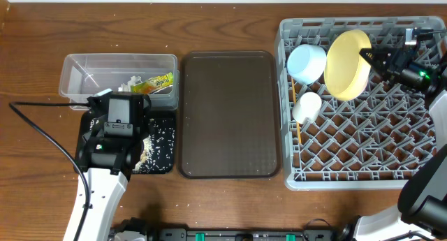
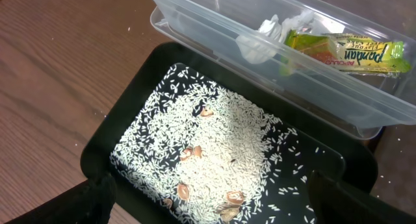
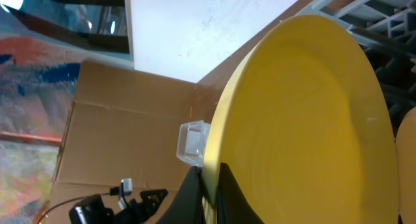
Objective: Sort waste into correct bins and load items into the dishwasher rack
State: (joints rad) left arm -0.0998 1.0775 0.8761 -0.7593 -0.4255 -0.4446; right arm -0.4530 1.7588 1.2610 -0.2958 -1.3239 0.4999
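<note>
Plate (image 1: 348,64), round and yellow, stands on edge at the dishwasher rack's (image 1: 363,154) far edge, its rim pinched in the right claw (image 3: 211,185), light blue bowl (image 1: 307,61) just beside it; left claw (image 2: 208,208) hangs wide open over rice (image 2: 208,139) in the black tray (image 2: 140,74)

Tub (image 1: 77,59) back left with wrapper (image 1: 159,82) and tissue (image 1: 131,82) in it, shallow tray (image 1: 167,157) right in front holding rice (image 1: 162,137), serving tray (image 1: 230,115) in the middle, rack (image 1: 363,143) on the right with bowl (image 1: 307,63), plate (image 1: 347,65) and cup (image 1: 306,107)
</note>
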